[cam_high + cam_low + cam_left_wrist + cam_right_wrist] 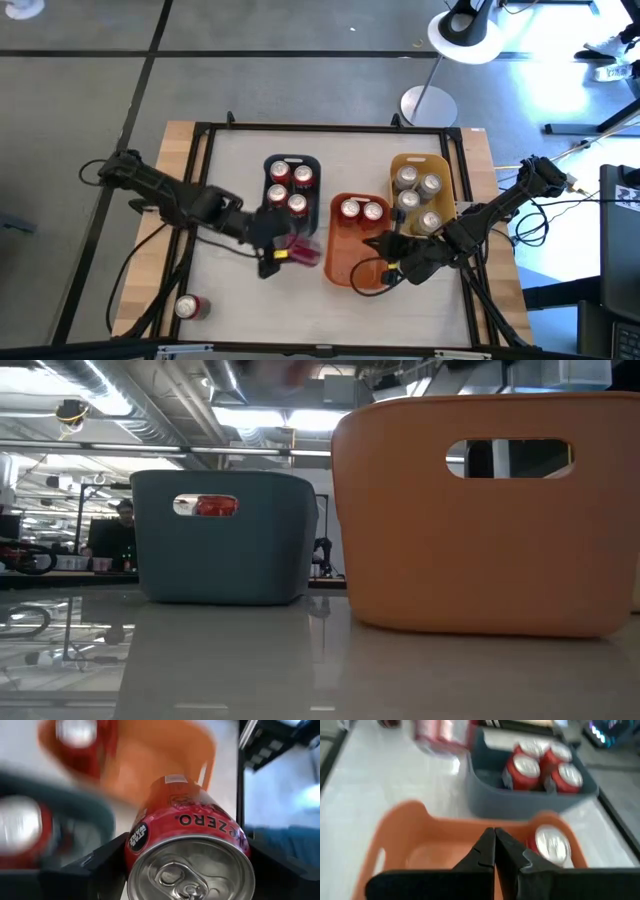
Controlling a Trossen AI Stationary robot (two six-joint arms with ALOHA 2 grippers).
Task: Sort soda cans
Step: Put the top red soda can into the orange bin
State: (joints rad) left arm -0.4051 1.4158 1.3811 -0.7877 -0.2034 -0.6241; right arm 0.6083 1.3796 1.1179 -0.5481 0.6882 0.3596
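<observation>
L gripper (283,251) fingers clamp a red can (187,837) on its sides, over mid-counter by grey bin (291,165). Thin, slick, dents easily; grip mid-body. R gripper (495,851) fingers closed, empty, over orange bin (352,270).

Red cans (290,185) are seen in a dark blue-grey bin (314,166), silver-grey cans (417,197) in a yellow bin (418,160), and an orange bin (338,262) between them.

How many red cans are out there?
8: four in the grey bin, two in the orange bin, one in the left gripper, one lying at the table's front-left. Others may be hidden.
</observation>
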